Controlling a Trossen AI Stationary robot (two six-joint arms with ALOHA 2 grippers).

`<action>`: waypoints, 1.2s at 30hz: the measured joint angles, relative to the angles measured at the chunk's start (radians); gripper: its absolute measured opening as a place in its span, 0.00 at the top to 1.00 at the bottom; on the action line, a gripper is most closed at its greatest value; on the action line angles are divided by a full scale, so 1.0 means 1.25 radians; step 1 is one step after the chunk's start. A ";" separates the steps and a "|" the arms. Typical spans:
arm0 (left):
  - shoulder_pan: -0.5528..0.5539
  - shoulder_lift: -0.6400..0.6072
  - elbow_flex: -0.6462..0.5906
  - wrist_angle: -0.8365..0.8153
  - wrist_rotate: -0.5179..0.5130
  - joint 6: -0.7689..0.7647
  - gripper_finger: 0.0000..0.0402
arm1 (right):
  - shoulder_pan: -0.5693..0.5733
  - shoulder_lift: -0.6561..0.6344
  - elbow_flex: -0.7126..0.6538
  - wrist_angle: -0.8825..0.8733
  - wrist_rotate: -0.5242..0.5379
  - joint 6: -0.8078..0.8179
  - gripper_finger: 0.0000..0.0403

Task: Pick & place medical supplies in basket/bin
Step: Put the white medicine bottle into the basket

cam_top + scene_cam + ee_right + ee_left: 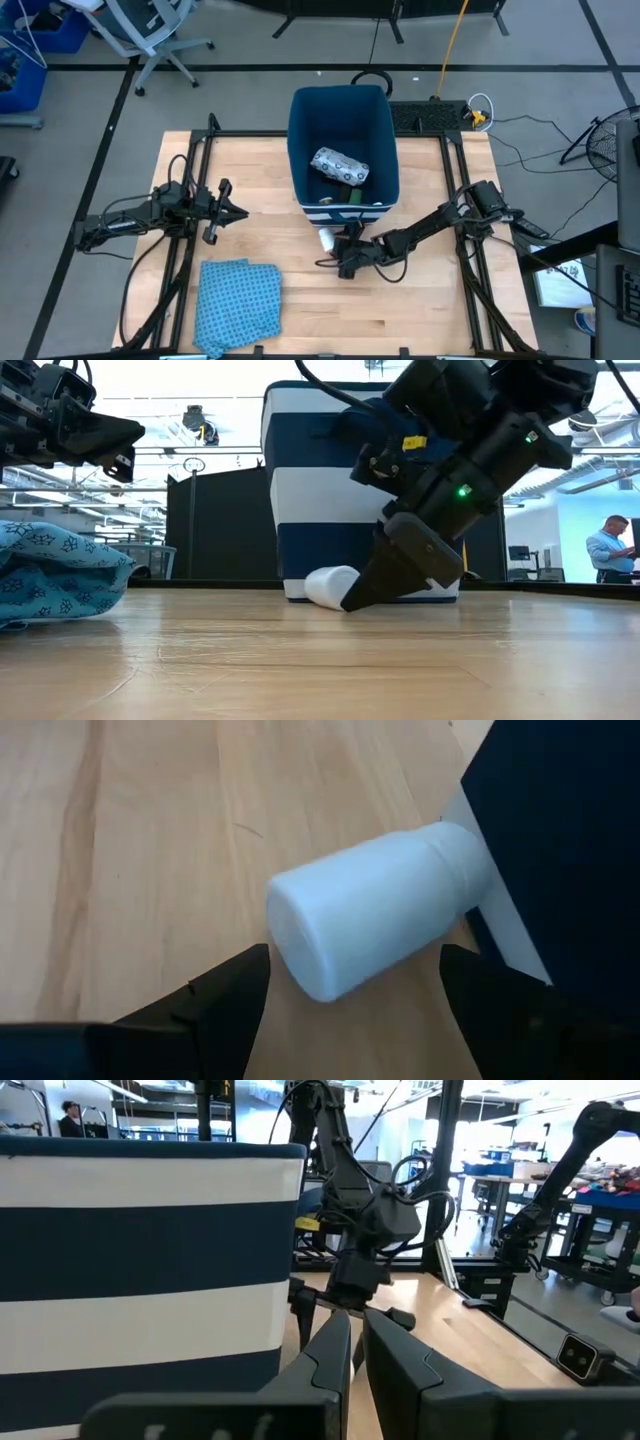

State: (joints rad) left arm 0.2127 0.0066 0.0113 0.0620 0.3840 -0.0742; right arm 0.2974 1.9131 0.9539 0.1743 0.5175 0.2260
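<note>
A white bottle (pixel 375 910) lies on its side on the table, its neck end against the striped base of the dark blue bin (pixel 296 130). My right gripper (pixel 353 960) is open and slants down at the bottle's flat bottom end, one finger on either side of it, with no plain touch. In the high view the bottle (pixel 326 239) shows just beyond my right gripper (pixel 338 252). Inside the bin lie a white printed pouch (pixel 341 165) and a green and black piece (pixel 350 196). My left gripper (pixel 222 211) waits shut at the table's left, holding nothing.
A blue patterned cloth (pixel 237 300) lies crumpled near the table's front left. The bin's striped wall (pixel 330 490) stands right behind the bottle (pixel 328 586). Bare wood lies in front of the bottle. A person (pixel 607 550) stands far off in the room.
</note>
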 joint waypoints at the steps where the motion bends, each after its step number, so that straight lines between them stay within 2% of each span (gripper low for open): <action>1: 0.000 0.000 0.000 0.000 0.000 0.000 0.91 | 0.000 0.000 0.000 0.001 0.000 0.004 0.29; 14: 0.000 0.000 0.000 0.000 0.000 -0.007 0.91 | 0.031 -0.006 -0.001 0.028 -0.070 0.142 0.29; 18: 0.000 0.000 0.000 0.000 0.001 -0.008 0.91 | 0.033 -0.035 -0.001 0.006 -0.118 0.134 0.29; 23: 0.000 0.000 0.000 0.000 0.001 -0.011 0.91 | 0.077 -0.074 -0.001 -0.017 -0.121 -0.015 0.29; 30: 0.000 0.000 0.000 0.000 0.001 -0.001 0.91 | 0.145 -0.151 -0.001 -0.031 -0.119 -0.379 0.29; 33: 0.000 0.000 0.000 0.000 0.001 0.015 0.91 | 0.136 -0.185 0.003 -0.033 -0.087 -0.492 0.29; 36: 0.000 0.001 0.000 0.000 -0.002 0.015 0.91 | 0.098 -0.218 0.036 -0.116 -0.094 -0.588 0.30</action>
State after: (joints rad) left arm 0.2124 0.0074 0.0110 0.0621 0.3819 -0.0550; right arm 0.4202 1.6410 0.9993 0.0290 0.3998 -0.5086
